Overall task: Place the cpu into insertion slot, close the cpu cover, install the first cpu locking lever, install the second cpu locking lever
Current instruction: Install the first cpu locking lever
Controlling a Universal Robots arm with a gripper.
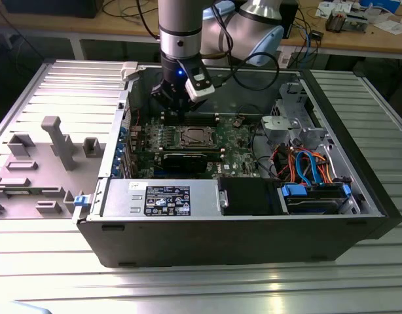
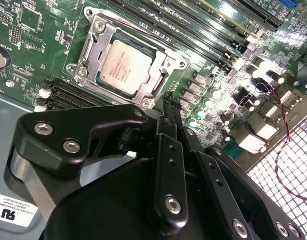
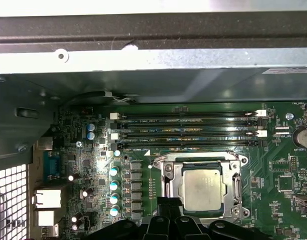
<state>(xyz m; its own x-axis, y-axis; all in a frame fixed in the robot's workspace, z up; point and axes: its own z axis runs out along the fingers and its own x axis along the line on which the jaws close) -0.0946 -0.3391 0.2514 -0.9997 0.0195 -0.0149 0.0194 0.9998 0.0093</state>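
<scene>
Claw (image 2: 169, 107) pinched narrow, holding nothing, poised just above the near edge of the insertion slot (image 2: 88, 47). Directly beyond the fingertips, cpu (image 2: 124, 67) already seated flat, with the cpu cover (image 2: 166, 65) framing it and apparently down. Probably at the first locking-lever step; calls for a short descent and a sideways push to hook the lever.

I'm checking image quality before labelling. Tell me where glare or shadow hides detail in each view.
In the exterior view, glare streaks the ribbed table, and the case interior around the cpu is dim. In the second wrist view, bright reflections wash out the board components, while the claw is a dark mass. In the first wrist view, the case wall is overexposed.
</scene>
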